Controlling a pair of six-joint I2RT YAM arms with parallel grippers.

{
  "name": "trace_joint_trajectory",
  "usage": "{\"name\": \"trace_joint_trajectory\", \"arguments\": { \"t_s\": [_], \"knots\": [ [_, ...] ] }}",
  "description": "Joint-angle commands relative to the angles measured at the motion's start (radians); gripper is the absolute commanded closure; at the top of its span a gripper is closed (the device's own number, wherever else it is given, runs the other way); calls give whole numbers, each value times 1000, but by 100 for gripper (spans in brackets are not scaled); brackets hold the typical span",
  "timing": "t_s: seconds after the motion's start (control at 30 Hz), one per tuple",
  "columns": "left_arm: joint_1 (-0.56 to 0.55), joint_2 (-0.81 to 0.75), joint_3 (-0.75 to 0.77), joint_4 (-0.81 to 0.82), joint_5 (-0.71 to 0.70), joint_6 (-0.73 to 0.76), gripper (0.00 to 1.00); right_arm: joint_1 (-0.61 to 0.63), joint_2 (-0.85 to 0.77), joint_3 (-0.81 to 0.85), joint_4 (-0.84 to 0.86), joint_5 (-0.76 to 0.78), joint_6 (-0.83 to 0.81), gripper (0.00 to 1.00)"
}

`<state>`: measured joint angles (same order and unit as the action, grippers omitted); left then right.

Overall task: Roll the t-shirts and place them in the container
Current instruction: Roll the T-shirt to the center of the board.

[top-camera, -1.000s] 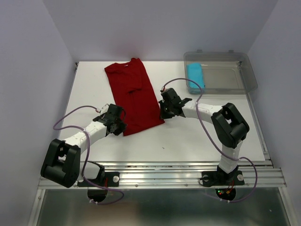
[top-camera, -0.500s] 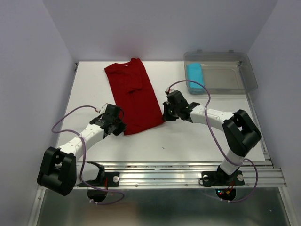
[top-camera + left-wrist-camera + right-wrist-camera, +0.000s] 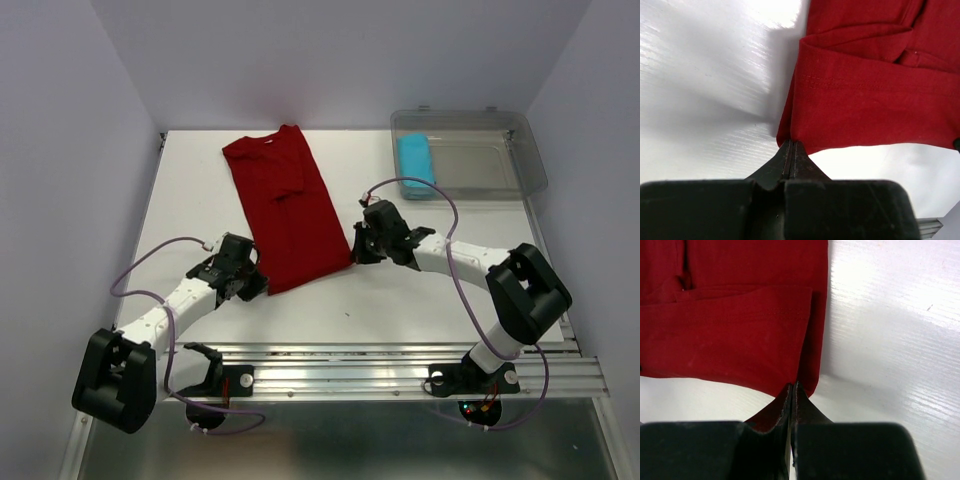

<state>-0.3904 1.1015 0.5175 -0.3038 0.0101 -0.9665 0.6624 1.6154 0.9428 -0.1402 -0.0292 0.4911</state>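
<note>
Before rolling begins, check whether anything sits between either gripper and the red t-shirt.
Nothing visible does. The left gripper and right gripper are each shut on a near hem corner of the red t-shirt. The bin stands off to the right.

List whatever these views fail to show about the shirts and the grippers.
- Top external: where the left gripper and right gripper meet the cloth is hidden under their own black housings.
- Both wrist views: the red t-shirt is cut off by the frame edges, so only its lower part shows.
- Top external: the light blue t-shirt in the clear bin is too small to judge how tightly it is rolled.
</note>
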Motion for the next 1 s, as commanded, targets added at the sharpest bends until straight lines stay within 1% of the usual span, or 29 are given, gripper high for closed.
{"name": "trace_joint_trajectory", "arguments": {
  "t_s": [0.0,0.3,0.5,0.63,0.77,0.8,0.83,0.87,0.9,0.93,0.97],
  "knots": [
    [5,-40,-11,-6,17,5,100,5,-46,-18,54,25,10,99],
    [5,-92,-33,-8,54,26,100,5,-83,-48,62,25,14,99],
    [2,-106,-85,6,88,43,100,5,-78,-96,76,9,10,99],
    [2,-88,-126,28,117,48,100,5,-66,-122,88,0,15,99],
    [2,-52,-111,15,99,55,100,5,-49,-131,88,-1,20,99],
    [2,-45,-105,12,99,57,95,5,-51,-134,88,-1,18,99],
    [4,-40,-91,5,96,64,87,5,-54,-133,85,5,17,99],
    [4,-29,-82,-4,90,69,84,5,-58,-133,77,8,14,86],
    [2,-28,-58,-15,85,74,74,5,-66,-122,59,14,6,71],
    [4,-29,-42,-43,79,80,71,5,-72,-116,48,24,1,61],
    [2,-37,-27,-55,62,90,71,5,-80,-108,38,23,-3,56]
  ]
}}
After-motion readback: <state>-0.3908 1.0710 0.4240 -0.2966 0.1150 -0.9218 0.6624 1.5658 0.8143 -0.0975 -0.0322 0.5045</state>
